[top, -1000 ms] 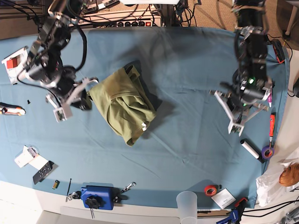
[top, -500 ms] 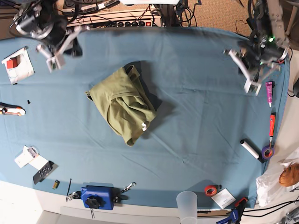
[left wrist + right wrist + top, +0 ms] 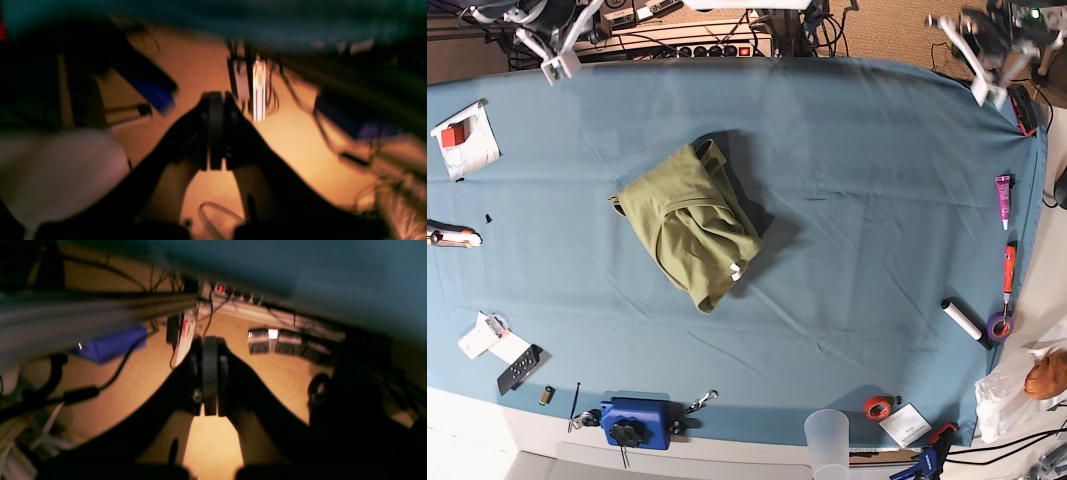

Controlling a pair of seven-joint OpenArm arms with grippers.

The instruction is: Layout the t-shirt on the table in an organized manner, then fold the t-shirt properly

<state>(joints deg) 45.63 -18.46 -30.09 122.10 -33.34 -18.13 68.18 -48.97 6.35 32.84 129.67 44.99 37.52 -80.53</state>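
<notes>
At the top left of the base view, the right gripper (image 3: 555,62) hangs over the table's (image 3: 877,220) far edge; its wrist view shows the fingers (image 3: 210,373) pressed together on nothing. The olive t-shirt (image 3: 689,225) lies bunched and folded left of the table's centre. At the top right, the left gripper (image 3: 982,55) is likewise closed and empty, fingers (image 3: 216,130) touching.

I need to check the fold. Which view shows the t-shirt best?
The base view: the t-shirt lies whole and bunched mid-table. Neither blurred wrist view shows it, only floor, cables and table edge.
</notes>
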